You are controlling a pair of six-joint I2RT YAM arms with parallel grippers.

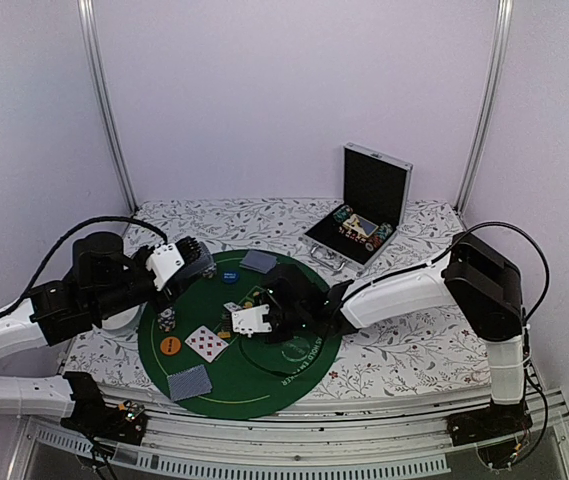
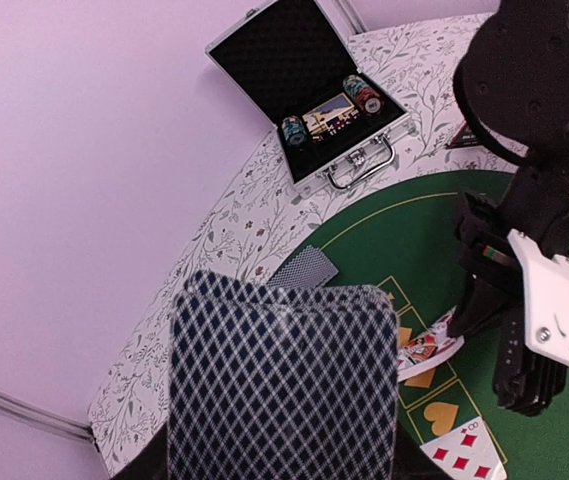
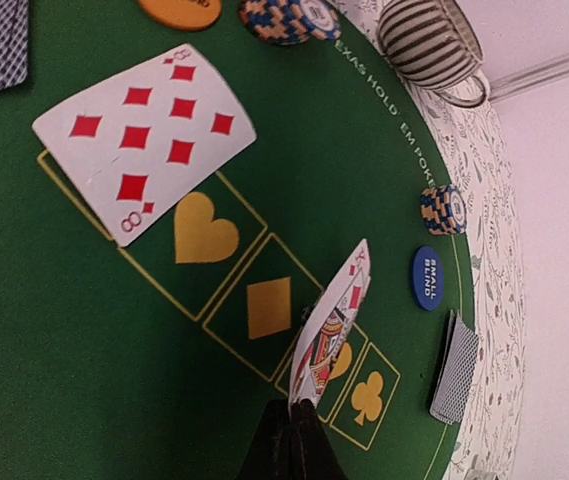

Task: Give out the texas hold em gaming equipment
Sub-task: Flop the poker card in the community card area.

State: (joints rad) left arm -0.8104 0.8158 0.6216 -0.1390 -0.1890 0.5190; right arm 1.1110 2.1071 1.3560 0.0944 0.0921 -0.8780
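My left gripper [image 1: 196, 262] is part open around a deck of grey-blue-backed cards [image 2: 284, 385], held over the far left edge of the round green mat [image 1: 264, 385]. My right gripper [image 3: 294, 410] is shut on one edge of a red face card [image 3: 336, 325] and holds it tilted just above the mat's printed suit squares. An eight of diamonds [image 3: 144, 140] lies face up on the mat. Face-down cards [image 3: 454, 367] lie at the far rim, and one [image 1: 189, 382] at the near rim. An orange disc [image 3: 179, 10], a blue disc [image 3: 427, 277] and chip stacks [image 3: 442, 208] sit on the mat.
An open metal case [image 2: 314, 100] with chip rolls stands at the back right. A striped cup [image 3: 429, 45] sits just off the mat's left side. It lies under my left arm. A small dark triangle [image 2: 461, 138] lies near the case.
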